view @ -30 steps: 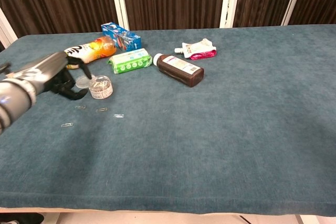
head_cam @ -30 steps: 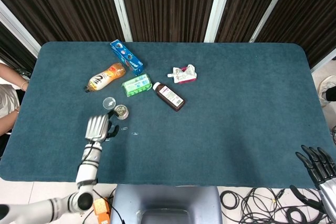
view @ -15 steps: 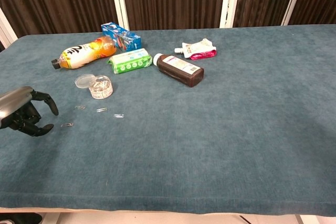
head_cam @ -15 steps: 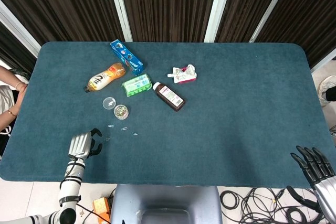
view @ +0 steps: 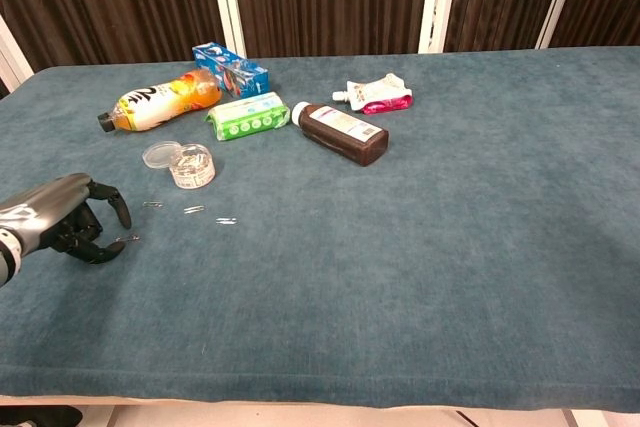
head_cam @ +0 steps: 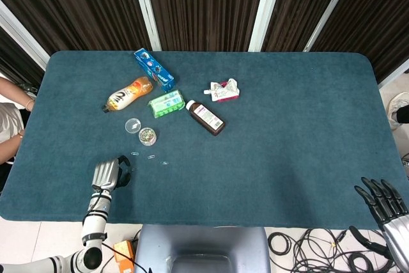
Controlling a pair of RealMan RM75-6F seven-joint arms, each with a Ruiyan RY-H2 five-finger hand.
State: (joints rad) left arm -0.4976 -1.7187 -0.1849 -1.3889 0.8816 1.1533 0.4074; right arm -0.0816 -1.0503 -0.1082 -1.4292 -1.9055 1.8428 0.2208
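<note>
The left hand [view: 70, 224] hovered with its fingers [view: 108, 202] curled and empty, a paper clip [view: 128, 239] lying on the surface [view: 400, 247] just beside their tips.

Four small silver wire paper clips [view: 187, 210] lie flat and scattered on the blue carpeted surface [view: 420, 227], the nearest one [view: 128, 239] just beside the left hand's curled fingertips [view: 112, 244], below a small clear round tub [view: 192, 166].

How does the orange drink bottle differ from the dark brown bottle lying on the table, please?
The orange drink bottle is see-through plastic with orange liquid and a dark cap; the dark brown bottle is nearly black with a white cap. The orange bottle looks rounder, the brown bottle flatter-sided. Both lie on their sides on the table and carry labels.
</note>
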